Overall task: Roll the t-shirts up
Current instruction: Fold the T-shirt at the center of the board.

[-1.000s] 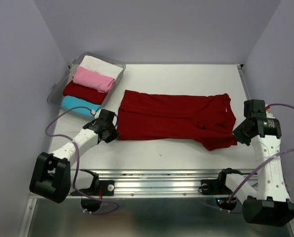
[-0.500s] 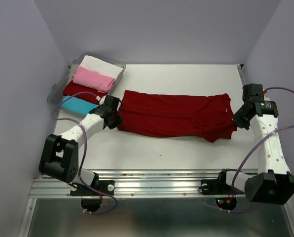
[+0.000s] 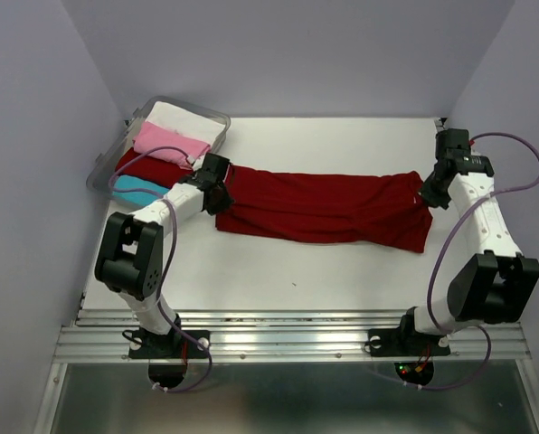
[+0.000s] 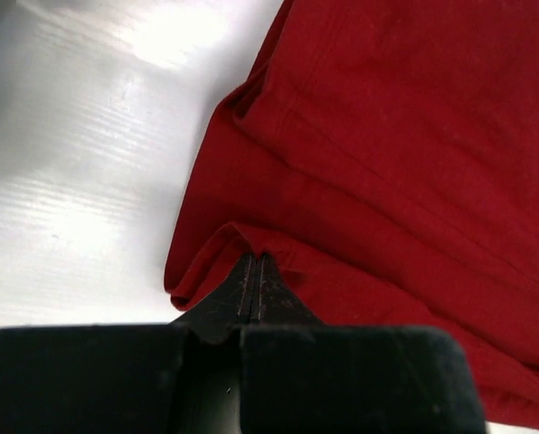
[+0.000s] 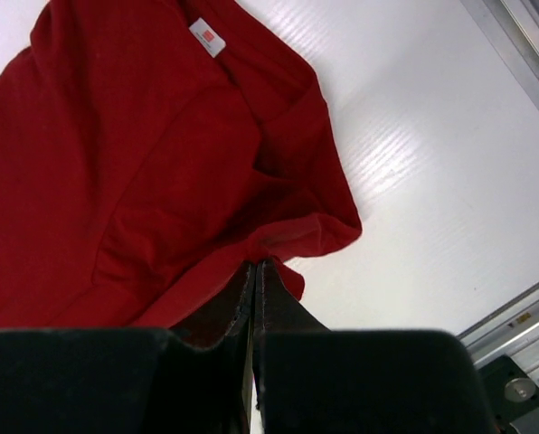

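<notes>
A large dark red t-shirt (image 3: pixel 328 210) lies folded lengthwise across the middle of the white table. My left gripper (image 3: pixel 222 188) is shut on its left edge; in the left wrist view the closed tips (image 4: pixel 255 264) pinch a fold of red cloth (image 4: pixel 387 163). My right gripper (image 3: pixel 429 193) is shut on the shirt's right end; in the right wrist view the tips (image 5: pixel 256 267) pinch the red hem (image 5: pixel 143 172), near a white label (image 5: pixel 207 37). Rolled white (image 3: pixel 190 122), pink (image 3: pixel 168 145), dark red (image 3: pixel 136 165) and cyan (image 3: pixel 134 189) shirts lie in the tub.
The clear plastic tub (image 3: pixel 217 117) stands at the back left corner, right beside my left arm. Purple cables loop off both arms. A metal rail (image 3: pixel 288 325) runs along the near table edge. Grey walls close in the sides and back.
Both grippers moved away from the near edge toward the back, carrying the shirt's near edge over; the shirt is now a narrower band. Both arms are stretched further out.
</notes>
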